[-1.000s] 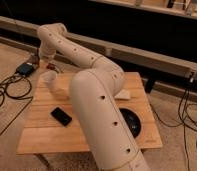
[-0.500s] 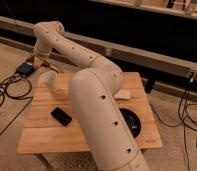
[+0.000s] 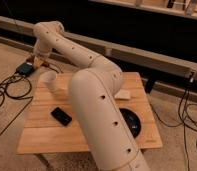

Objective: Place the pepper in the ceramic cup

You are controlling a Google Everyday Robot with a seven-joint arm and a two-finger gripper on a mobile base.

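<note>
A: Nearest first?
B: Bulky white arm (image 3: 99,115) rising mid-foreground. Left of it on wooden table (image 3: 42,142), flat black device (image 3: 61,115). Right, dark plate (image 3: 135,125), partly hidden behind arm.
A: Further back?
B: Beige block (image 3: 123,94) right of arm. Ceramic cup (image 3: 48,80) upright, far-left part of table.
A: And the gripper?
B: Gripper (image 3: 39,60) past far-left table corner, above and behind cup. Clenched on pepper (image 3: 42,62), orange bit at tip, outside cup.
</note>
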